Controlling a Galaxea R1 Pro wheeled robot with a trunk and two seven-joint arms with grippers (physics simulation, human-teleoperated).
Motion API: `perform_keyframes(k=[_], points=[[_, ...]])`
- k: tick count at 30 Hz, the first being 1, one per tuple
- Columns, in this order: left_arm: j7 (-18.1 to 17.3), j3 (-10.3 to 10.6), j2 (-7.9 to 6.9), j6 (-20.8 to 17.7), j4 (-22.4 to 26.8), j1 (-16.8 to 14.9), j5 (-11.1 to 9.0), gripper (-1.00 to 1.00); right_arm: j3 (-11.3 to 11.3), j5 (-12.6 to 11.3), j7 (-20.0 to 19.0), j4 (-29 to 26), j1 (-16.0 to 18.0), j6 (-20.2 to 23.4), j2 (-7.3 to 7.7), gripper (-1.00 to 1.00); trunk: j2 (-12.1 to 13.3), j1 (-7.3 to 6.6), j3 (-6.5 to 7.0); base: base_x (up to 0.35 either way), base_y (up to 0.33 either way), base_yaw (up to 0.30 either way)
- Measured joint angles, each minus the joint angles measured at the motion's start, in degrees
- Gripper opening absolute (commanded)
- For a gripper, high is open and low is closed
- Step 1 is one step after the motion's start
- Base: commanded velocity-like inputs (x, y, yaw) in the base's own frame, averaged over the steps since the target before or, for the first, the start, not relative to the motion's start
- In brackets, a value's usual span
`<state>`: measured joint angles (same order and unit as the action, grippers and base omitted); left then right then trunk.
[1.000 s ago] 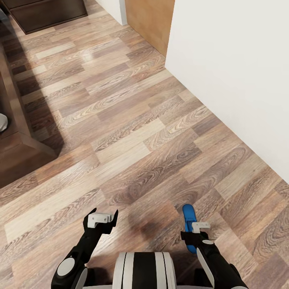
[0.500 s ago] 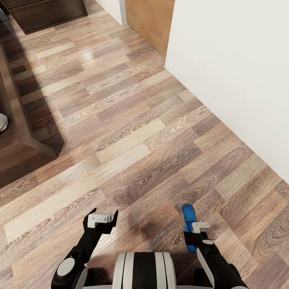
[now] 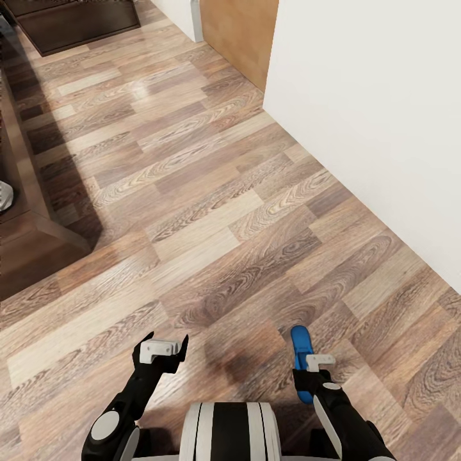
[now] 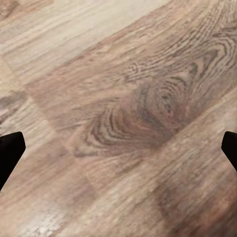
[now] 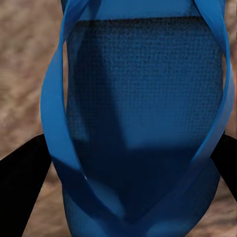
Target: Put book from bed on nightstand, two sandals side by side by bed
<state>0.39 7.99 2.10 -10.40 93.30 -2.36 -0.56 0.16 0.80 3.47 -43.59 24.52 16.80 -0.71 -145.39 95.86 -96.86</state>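
blue sandal [image 5: 143, 123] clamped between right claw [image 3: 312, 370] fingers

The floor [image 3: 211, 211] is grained wood plank with a faint sheen, the wall [image 3: 384, 96] matt white, and the blue sandal [image 5: 143, 113] has a rough-textured footbed and smooth straps.

Robot's mostly glossy black with white bits. Both arms are black, each with a round light-grey joint cap. Left gripper [image 3: 161, 346] and right gripper [image 3: 312, 371] each have black fingers and a white block on top. The trunk [image 3: 229, 431] is white with black vertical stripes.
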Motion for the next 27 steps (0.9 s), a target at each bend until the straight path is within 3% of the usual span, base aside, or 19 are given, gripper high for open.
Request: perform_keyframes(k=[7, 27], points=[[0.0, 0.0, 0.0, 0.0, 0.0, 0.0, 0.0, 1.0, 0.0, 0.0, 0.0, 0.0, 0.0, 0.0, -0.14, -1.0, 0.1, -0.1, 0.89, 0.0, 0.0, 0.0], [-0.1, 0.0, 0.0, -0.1, -0.2, 0.0, -0.1, 1.0, 0.3, 0.0, 0.0, 0.3, 0.0, 0.0, -0.58, -1.0, 0.3, -0.62, 5.32, 0.0, 0.0, 0.0]])
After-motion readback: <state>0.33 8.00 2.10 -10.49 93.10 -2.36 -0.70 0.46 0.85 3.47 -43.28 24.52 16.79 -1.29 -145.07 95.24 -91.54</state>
